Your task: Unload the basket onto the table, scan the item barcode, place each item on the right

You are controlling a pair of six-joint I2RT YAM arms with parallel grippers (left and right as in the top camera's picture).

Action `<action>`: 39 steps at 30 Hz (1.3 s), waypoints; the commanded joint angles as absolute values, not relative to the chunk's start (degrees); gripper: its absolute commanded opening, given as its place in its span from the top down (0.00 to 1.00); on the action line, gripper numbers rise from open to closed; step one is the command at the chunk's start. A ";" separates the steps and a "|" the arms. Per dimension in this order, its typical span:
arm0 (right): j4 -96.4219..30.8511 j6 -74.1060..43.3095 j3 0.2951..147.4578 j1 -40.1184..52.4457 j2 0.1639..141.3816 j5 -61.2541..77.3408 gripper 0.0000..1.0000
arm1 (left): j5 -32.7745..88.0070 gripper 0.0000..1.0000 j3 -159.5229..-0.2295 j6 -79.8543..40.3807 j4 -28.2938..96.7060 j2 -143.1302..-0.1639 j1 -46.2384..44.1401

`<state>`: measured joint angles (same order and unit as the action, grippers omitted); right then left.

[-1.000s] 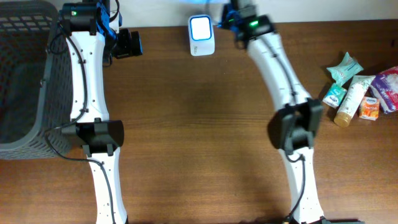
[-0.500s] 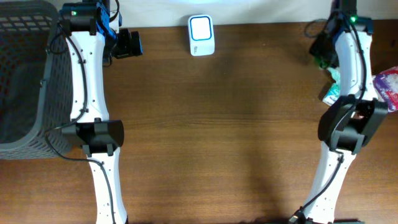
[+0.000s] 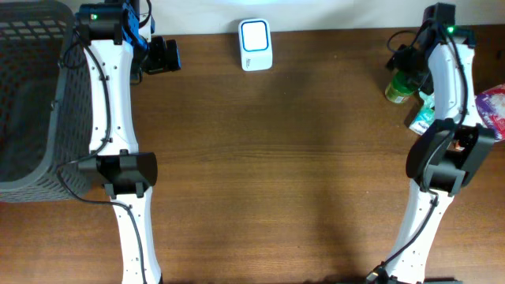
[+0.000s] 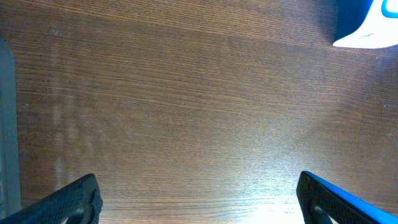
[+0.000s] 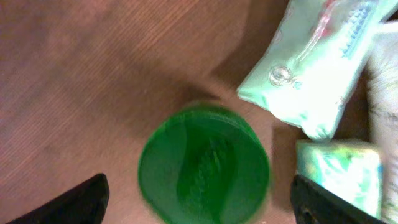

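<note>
Wood-grain table (image 3: 260, 158); the overhead and left wrist views show the woven grey basket (image 3: 31, 95) at nine o'clock. Left gripper (image 4: 199, 199) is spread over bare wood. At two o'clock, right gripper (image 5: 204, 202) straddles the round green-capped bottle (image 5: 204, 163), spread; only its wrist view shows gaps either side.

basket (image 3: 31, 47): grey mesh, far left | table (image 3: 260, 158): brown wood

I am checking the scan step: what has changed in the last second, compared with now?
The right gripper swung from the scanner over to the packets on the right, opened, and let go of the green-capped bottle, which now stands upright beside them. The left gripper, open, the scanner and the basket stayed put.
</note>
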<state>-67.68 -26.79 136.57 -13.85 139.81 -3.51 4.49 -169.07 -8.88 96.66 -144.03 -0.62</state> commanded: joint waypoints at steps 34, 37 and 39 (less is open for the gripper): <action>-96.09 -21.39 92.79 -3.38 68.29 -0.56 0.01 | 4.69 0.01 -169.21 -9.39 96.73 -144.11 -0.58; -96.90 -21.21 92.77 -3.38 68.73 -0.64 0.01 | 4.67 0.01 -169.21 -9.39 96.71 -144.11 -0.73; -96.66 -21.15 92.68 -3.38 68.88 -0.69 0.01 | 4.69 0.01 -169.21 -9.39 96.71 -144.11 -0.73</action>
